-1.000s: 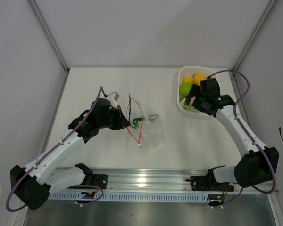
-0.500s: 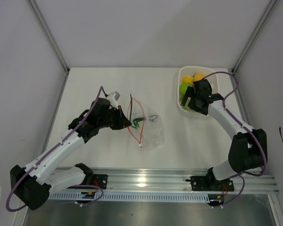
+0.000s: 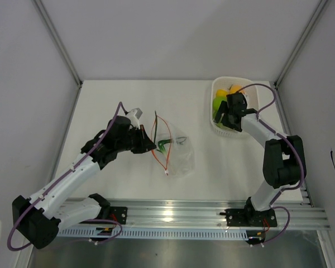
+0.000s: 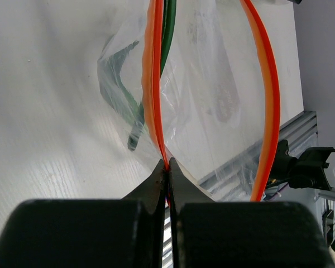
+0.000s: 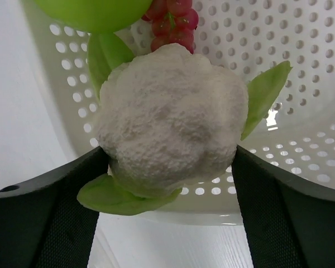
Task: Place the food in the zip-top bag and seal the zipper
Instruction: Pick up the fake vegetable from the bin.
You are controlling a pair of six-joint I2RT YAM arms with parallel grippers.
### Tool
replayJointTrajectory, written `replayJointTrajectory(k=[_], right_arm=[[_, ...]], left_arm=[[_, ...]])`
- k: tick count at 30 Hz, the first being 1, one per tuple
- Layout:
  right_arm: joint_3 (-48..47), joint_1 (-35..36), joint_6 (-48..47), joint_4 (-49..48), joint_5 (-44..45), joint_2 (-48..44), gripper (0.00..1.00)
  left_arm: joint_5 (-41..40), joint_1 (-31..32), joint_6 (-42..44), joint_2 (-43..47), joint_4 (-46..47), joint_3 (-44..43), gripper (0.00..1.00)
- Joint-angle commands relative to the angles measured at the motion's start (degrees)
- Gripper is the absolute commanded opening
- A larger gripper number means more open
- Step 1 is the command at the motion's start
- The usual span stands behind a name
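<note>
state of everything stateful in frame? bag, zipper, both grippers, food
zip-top bag: mouth open, green stalks inside.
zipper: unsealed, strips apart.
left gripper: fingers shut on one zipper strip.
right gripper: in basket, fingers against both sides of pale leafy piece.
green apple: in basket.
</note>
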State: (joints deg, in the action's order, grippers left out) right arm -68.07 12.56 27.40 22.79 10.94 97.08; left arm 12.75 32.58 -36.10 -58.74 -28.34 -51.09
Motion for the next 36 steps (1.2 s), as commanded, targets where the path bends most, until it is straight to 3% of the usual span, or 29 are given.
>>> replayJointTrajectory(k=[1, 5, 8, 12, 19, 25, 28, 31, 36], right_arm=[[-0.7, -0.4, -0.9, -2.7, 1.2, 3.1, 0.84], [1.4, -0.5, -0.9, -4.8, 0.7, 2.9, 0.69], [2.3, -0.5, -1.9, -5.9, 0.7, 1.5, 0.36], [1.9, -0.5, -3.2, -4.9, 1.0, -2.1, 0.15], [0.3, -0.4, -6.5, -3.1, 3.0, -10.9, 0.01], [-1.5, -0.5, -9.2, -0.6, 4.7, -15.9, 0.0], [-2.5, -0.3, -8.6, 1.1, 0.9, -19.5, 0.0], [-3.0, 2.0, -8.5, 3.7, -3.9, -24.6, 0.0], [-2.8, 13.2, -8.8, 3.6, -7.7, -34.1, 0.0]], left_arm=[[1.4, -0.3, -0.3, 0.2, 2.0, -1.1, 0.01], [1.6, -0.3, -0.3, -0.1, 1.8, -1.1, 0.01], [1.5, -0.4, -0.3, 0.1, 1.6, -1.1, 0.01], [1.2, -0.3, -0.4, 0.6, 1.2, -0.9, 0.01], [0.8, -0.2, -0.4, 0.6, 1.0, -0.6, 0.01], [0.2, -0.3, -0.1, 0.0, 1.1, -0.2, 0.01], [-0.2, -0.2, 0.0, -0.7, 1.0, -0.4, 0.01], [0.2, -0.2, 0.1, -1.3, 0.7, -0.8, 0.01], [0.1, -0.2, 0.4, -1.6, 0.2, -1.8, 0.01]])
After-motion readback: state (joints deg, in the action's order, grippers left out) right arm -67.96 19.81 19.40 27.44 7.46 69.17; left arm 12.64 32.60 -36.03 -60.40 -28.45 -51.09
